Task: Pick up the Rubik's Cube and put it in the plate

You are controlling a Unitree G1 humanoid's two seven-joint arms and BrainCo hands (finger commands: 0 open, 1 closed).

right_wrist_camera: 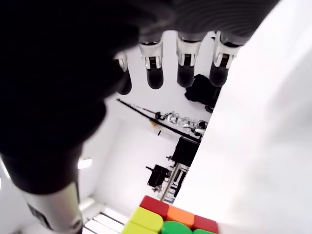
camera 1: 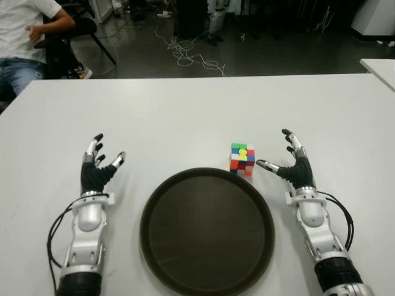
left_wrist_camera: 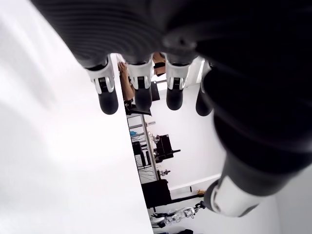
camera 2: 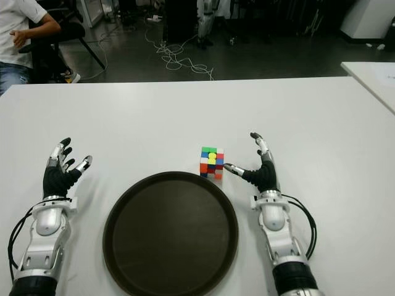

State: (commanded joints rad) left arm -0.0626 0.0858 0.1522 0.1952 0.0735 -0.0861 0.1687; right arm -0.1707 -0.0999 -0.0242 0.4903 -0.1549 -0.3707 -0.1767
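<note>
The Rubik's Cube (camera 1: 242, 159) stands on the white table (camera 1: 185, 111) just behind the far right rim of the round dark plate (camera 1: 207, 229). My right hand (camera 1: 290, 159) is open just right of the cube, thumb tip close to its side, not touching as far as I can see. The cube's red, orange, yellow and green tiles (right_wrist_camera: 168, 221) show near that hand in the right wrist view. Left of the plate, my left hand (camera 1: 99, 161) is open and holds nothing; its straight fingers (left_wrist_camera: 108, 95) show in the left wrist view.
A seated person (camera 1: 24, 37) is beyond the table's far left corner. Cables (camera 1: 185, 52) lie on the floor behind the table. Another white table's corner (camera 1: 379, 68) shows at the far right.
</note>
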